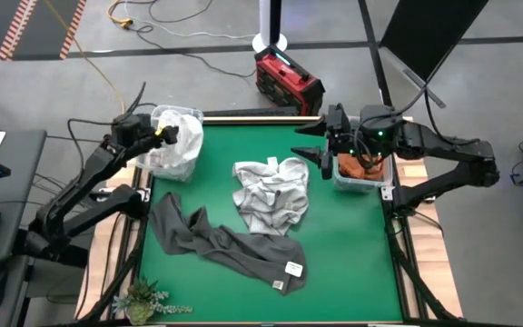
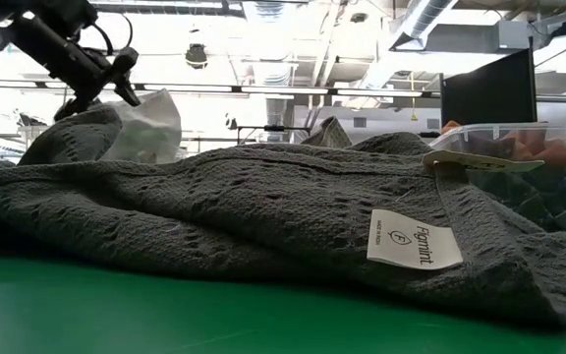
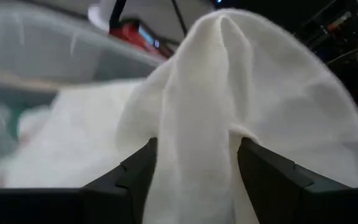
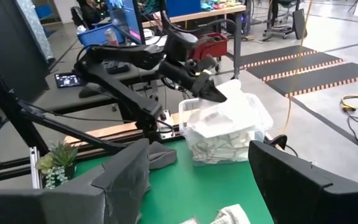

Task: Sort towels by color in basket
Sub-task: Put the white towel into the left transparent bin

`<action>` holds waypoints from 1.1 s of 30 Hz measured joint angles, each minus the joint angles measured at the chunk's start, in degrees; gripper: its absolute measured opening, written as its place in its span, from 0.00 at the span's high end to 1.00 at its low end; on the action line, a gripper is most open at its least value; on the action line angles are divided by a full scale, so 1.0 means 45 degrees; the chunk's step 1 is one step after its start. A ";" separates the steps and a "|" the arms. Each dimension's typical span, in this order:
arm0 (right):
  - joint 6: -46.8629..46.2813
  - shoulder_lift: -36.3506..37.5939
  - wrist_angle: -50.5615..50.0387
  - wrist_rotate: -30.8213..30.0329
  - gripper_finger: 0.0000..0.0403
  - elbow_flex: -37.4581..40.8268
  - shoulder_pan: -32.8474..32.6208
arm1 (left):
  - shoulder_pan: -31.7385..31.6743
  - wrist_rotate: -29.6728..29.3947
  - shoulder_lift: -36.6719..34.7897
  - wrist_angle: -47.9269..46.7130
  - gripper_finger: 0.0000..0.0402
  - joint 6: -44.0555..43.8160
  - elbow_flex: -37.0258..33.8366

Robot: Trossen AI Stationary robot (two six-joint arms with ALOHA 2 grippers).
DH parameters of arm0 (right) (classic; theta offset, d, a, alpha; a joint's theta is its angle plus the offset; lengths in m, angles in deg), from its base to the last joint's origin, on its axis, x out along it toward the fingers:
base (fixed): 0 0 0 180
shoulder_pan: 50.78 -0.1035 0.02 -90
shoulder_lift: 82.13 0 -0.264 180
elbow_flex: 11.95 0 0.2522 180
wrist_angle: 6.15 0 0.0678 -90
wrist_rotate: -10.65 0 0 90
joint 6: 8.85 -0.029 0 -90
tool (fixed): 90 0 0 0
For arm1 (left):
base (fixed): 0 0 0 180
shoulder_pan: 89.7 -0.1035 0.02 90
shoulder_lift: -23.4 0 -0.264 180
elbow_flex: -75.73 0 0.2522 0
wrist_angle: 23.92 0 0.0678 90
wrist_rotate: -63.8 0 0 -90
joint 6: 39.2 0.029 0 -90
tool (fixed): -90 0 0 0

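The left gripper [image 1: 164, 133] hangs over the clear bin [image 1: 187, 168] at the mat's ten o'clock corner, its fingers part open around a white towel [image 3: 229, 106] that drapes straight down into the bin. On the mat the checked towel [image 1: 271, 195] lies centrally, the dark grey towel [image 1: 221, 241] stretching toward five o'clock. The right gripper [image 1: 320, 153], jaws spread and empty, waits at two o'clock beside the bin of rust orange towels [image 1: 363, 169], nearer the checked towel.

You get even overhead light in the high view, with soft shadows on the flat green table mat [image 1: 352, 254]. Your low view is backlit: bright ceiling lamps glare behind the dark grey knitted towel [image 2: 263, 216], whose near folds read dim. In the left wrist view, the white cloth towel [image 3: 229, 93] is overexposed and blurred
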 joint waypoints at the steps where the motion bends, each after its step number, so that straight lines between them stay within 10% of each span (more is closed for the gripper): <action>1: 0.0000 0.0000 0.0000 0.0000 0.25 0.0000 0.0040 | 0.0000 -0.0008 -0.0123 0.0064 0.50 0.0170 0.0000; 10: 0.0003 0.0000 -0.0006 0.0000 0.25 0.0000 0.0158 | -0.0351 -0.1326 -0.0536 0.0406 0.46 -0.1244 0.0129; 23: 0.0004 0.0000 -0.0019 0.0005 0.25 0.0000 0.0336 | -0.0290 -0.1391 -0.0440 0.1177 0.30 0.1840 0.2679; 33: 0.0005 0.0000 0.0128 0.0005 0.25 0.0000 0.0811 | -0.0022 0.0499 0.1849 0.2577 0.32 -0.3524 0.2824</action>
